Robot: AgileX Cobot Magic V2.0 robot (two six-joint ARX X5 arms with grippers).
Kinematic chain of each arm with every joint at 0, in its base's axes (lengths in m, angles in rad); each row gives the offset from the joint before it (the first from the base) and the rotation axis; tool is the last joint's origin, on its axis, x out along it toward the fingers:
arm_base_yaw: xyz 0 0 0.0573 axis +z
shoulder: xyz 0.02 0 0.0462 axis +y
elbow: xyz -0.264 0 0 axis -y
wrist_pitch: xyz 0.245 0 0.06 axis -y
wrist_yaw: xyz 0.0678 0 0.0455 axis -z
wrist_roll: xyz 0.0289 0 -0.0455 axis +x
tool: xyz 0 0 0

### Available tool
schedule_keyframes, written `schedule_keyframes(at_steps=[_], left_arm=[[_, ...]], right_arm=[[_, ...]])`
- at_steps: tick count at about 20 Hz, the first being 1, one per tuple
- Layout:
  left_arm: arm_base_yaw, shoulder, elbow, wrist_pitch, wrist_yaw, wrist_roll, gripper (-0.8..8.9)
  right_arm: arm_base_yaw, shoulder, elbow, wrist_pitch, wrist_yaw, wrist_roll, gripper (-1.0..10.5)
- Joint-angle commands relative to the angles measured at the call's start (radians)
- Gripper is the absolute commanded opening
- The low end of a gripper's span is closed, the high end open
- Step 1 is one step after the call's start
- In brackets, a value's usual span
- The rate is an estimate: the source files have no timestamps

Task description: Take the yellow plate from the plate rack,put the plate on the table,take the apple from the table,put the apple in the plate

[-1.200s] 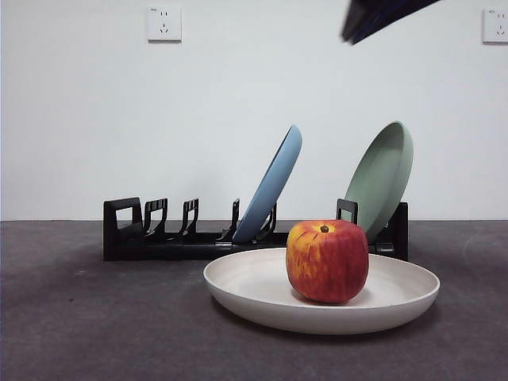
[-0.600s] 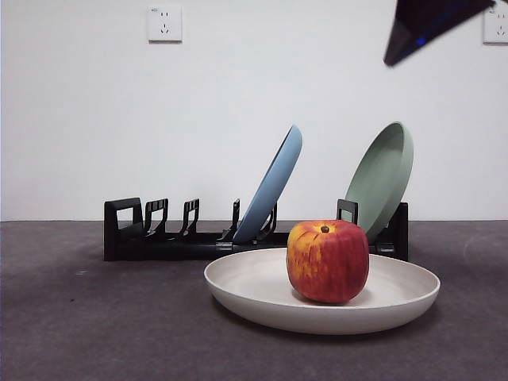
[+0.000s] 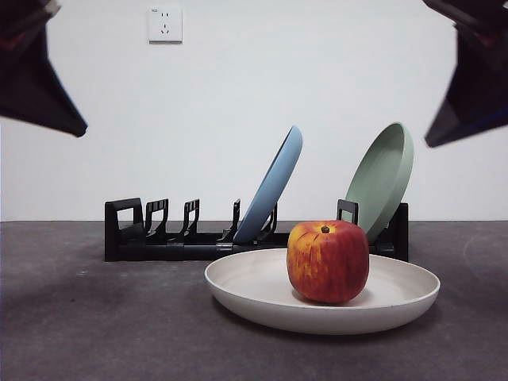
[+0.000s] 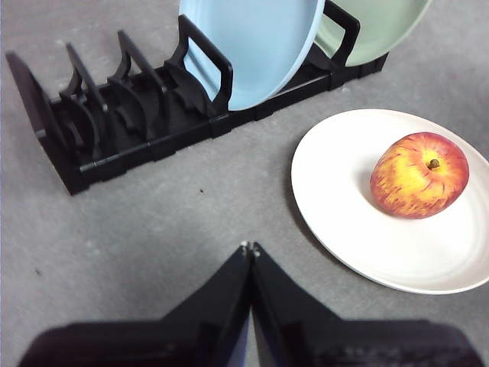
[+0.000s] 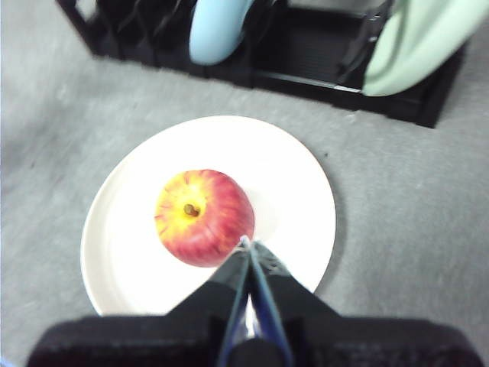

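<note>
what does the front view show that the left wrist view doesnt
Only the front view shows the white wall with its socket, and dark arm tips at both top corners. Only the left wrist view shows the left gripper, jaws shut, above bare table. Both show the apple sitting in the yellow plate, and the plate rack holding the blue plate and green plate.

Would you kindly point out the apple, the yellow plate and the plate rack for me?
apple (image 3: 328,262): front view, middle of its red side.
yellow plate (image 3: 246,279): front view, bare inner surface beside the apple.
plate rack (image 3: 123,230): front view, squared loop end.
</note>
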Motion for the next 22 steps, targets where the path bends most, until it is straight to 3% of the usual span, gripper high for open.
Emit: schedule_keyframes(at_steps=[1, 5, 19, 22], left_arm=[[-0.019, -0.052, -0.063, 0.042, -0.010, -0.053, -0.13], [-0.043, -0.076, -0.080, 0.046, -0.008, -0.062, -0.13], [-0.042, -0.074, -0.079, 0.008, -0.003, -0.060, -0.01], [-0.031, -0.164, -0.079, -0.021, -0.003, -0.036, -0.01]], right_arm=[[0.054, -0.056, -0.077, 0.023, 0.056, 0.074, -0.1], [0.084, -0.072, -0.093, 0.019, 0.109, 0.075, -0.1], [0.083, -0.076, -0.093, 0.018, 0.108, 0.074, 0.0], [0.083, -0.076, -0.093, 0.018, 0.108, 0.074, 0.0]])
